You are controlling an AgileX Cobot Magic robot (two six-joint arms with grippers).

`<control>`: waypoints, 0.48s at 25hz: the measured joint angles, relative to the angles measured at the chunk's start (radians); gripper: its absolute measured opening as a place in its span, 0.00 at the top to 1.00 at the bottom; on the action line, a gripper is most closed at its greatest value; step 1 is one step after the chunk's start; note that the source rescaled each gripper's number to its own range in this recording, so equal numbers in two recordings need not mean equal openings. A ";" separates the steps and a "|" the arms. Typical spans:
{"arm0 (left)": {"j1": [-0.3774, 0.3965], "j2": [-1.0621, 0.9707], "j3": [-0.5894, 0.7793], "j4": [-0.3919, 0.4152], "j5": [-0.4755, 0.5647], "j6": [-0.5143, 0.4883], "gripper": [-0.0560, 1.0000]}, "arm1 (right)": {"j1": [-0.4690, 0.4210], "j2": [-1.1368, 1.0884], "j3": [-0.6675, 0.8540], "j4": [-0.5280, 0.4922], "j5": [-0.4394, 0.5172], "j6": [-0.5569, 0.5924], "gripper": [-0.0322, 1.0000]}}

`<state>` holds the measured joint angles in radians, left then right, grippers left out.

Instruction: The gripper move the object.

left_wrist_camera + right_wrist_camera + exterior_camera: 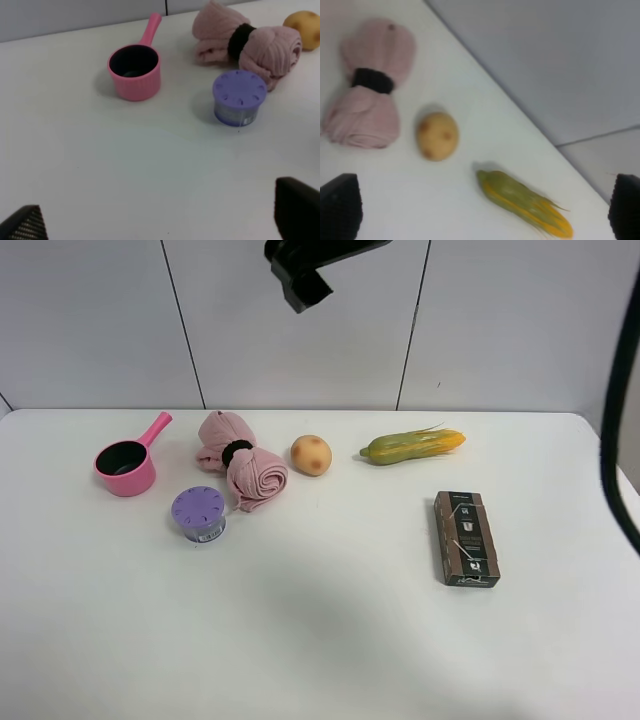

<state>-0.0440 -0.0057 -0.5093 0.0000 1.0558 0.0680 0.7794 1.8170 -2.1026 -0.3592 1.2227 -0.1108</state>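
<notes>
Soft, fluffy dusty-pink towel bundle (240, 468) lying on white table (320, 640), upper left of high view, between shiny pink pot (128, 462) and round spotty potato (311, 454). Bow shape, squeezed in middle by black band (237, 452). Long way slanting from upper left to lower right; rolled swirly end at lower right, just beside round purple tub (199, 512). Left gripper (160, 220) spread far apart, nothing between tips. Right gripper (482, 210) spread far apart too, holding nothing.

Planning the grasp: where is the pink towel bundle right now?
In the exterior high view the towel bundle lies left of centre, between the pink pot and the potato, just behind the purple container.
</notes>
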 joint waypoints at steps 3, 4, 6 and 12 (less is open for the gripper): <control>0.000 0.000 0.000 0.000 0.000 0.000 0.00 | -0.049 -0.031 0.000 -0.012 0.000 -0.007 0.00; 0.000 0.000 0.000 0.000 0.000 0.000 0.00 | -0.066 -0.042 0.000 -0.012 0.000 -0.007 0.00; 0.000 0.000 0.000 0.000 0.000 0.000 0.00 | -0.114 -0.068 0.000 -0.012 0.000 -0.008 0.00; 0.000 0.000 0.000 0.000 0.000 0.000 0.00 | -0.239 -0.133 0.000 -0.012 0.000 0.000 0.00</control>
<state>-0.0440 -0.0057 -0.5093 0.0000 1.0558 0.0680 0.5403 1.6839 -2.1026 -0.3711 1.2227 -0.1111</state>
